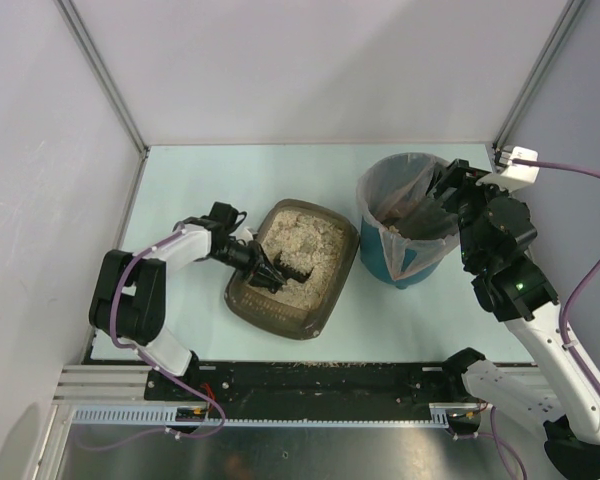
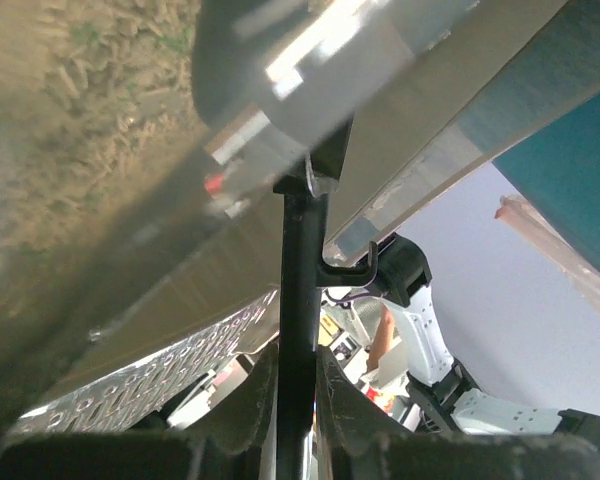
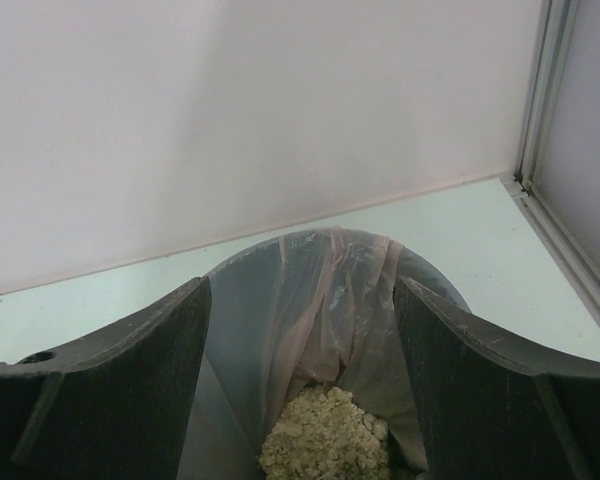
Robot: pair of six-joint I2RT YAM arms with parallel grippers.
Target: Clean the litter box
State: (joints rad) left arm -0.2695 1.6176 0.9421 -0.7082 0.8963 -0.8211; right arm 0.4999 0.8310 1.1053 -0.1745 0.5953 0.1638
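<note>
The pale counter [image 1: 180, 200] carries everything here. At its middle sits the litter box [image 1: 280, 322], set at a slant between the two arms, its brown rim showing all round. Just to its right, apart from it, stands the teal bin [image 1: 392, 268] with a clear bag inside.

The left arm reaches in over the box's near-left side. Its end effector [image 2: 298, 385] is closed tight on the thin black handle of the scoop [image 1: 285, 272], with the scoop head down among the litter [image 1: 300, 245]. The right end effector [image 3: 300, 290] hangs over the bin's mouth with its fingers wide apart. Nothing sits between them, and a small heap of litter is visible at the bottom of the bag below.

As for handling, the box looks like stiff moulded plastic, so it should not flex. The fill probably makes it bottom-heavy, and the grains will slide if it tips. The wide rim is the obvious place to take hold, best along a long side or at a corner, keeping the tray level. The plastic looks smooth and may slip in a narrow pinch. The scoop is likely light, and its thin handle could twist under a full load.
</note>
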